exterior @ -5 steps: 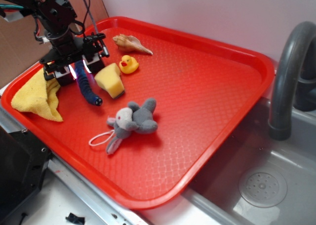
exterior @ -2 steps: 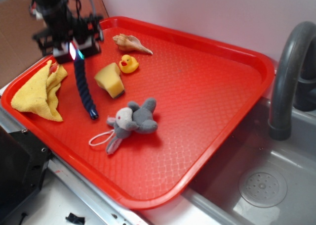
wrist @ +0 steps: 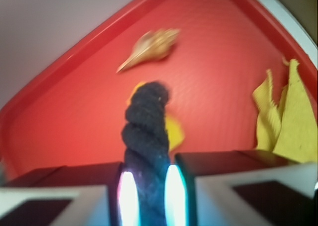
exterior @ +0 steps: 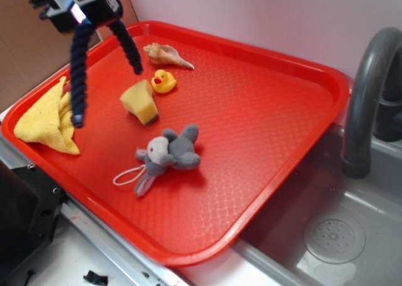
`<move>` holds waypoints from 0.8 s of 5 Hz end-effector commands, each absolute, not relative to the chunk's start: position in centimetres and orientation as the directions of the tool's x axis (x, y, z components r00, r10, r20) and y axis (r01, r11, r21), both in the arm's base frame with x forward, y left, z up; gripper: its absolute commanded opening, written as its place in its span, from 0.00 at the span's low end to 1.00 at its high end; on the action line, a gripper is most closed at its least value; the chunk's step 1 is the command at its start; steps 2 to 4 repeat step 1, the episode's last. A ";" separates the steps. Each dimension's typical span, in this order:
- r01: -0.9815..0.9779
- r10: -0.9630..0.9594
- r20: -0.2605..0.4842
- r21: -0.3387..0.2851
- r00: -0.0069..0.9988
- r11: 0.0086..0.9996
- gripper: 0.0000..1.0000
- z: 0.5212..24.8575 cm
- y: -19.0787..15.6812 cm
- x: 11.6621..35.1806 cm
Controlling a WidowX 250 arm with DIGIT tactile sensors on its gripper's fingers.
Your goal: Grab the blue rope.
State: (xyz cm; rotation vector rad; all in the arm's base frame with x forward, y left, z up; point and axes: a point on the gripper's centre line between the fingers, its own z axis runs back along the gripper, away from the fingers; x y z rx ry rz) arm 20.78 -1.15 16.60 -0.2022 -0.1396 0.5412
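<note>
Thick, dark navy-blue braided rope (exterior: 79, 72): clamped near its middle in black gripper (exterior: 81, 12) with lit inner pads, jaws closed to the rope's thickness per wrist view (wrist: 147, 136); raised clear of the red plastic tray (exterior: 264, 141), both ends hanging free, one blunt end over the crumpled yellow cloth (exterior: 44, 122) at the tray's near left, the other arching down toward the far side, above the yellow sponge block (exterior: 139, 102). Other contents: small yellow rubber duck (exterior: 163, 81) just beside the sponge, tan spiral seashell (exterior: 166, 55) at the far edge, grey plush toy (exterior: 169, 152) with thin white string loop (exterior: 129, 176) at centre. Grey sink basin (exterior: 326, 236) and dark curved faucet (exterior: 367, 97) to the right. Grasp judged achieved. Risks: slip of the ribbed cord through the pads under its own swinging weight; uneven hang tipping one end longer; dangling end snagging the cloth or dragging the sponge on any low sideways travel.
</note>
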 end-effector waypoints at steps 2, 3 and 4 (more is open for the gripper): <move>-0.308 0.359 0.172 -0.266 0.917 0.913 0.00 22.0 -2.3 17.8; -0.308 0.359 0.172 -0.266 0.917 0.913 0.00 22.0 -2.3 17.8; -0.308 0.359 0.172 -0.266 0.917 0.913 0.00 22.0 -2.3 17.8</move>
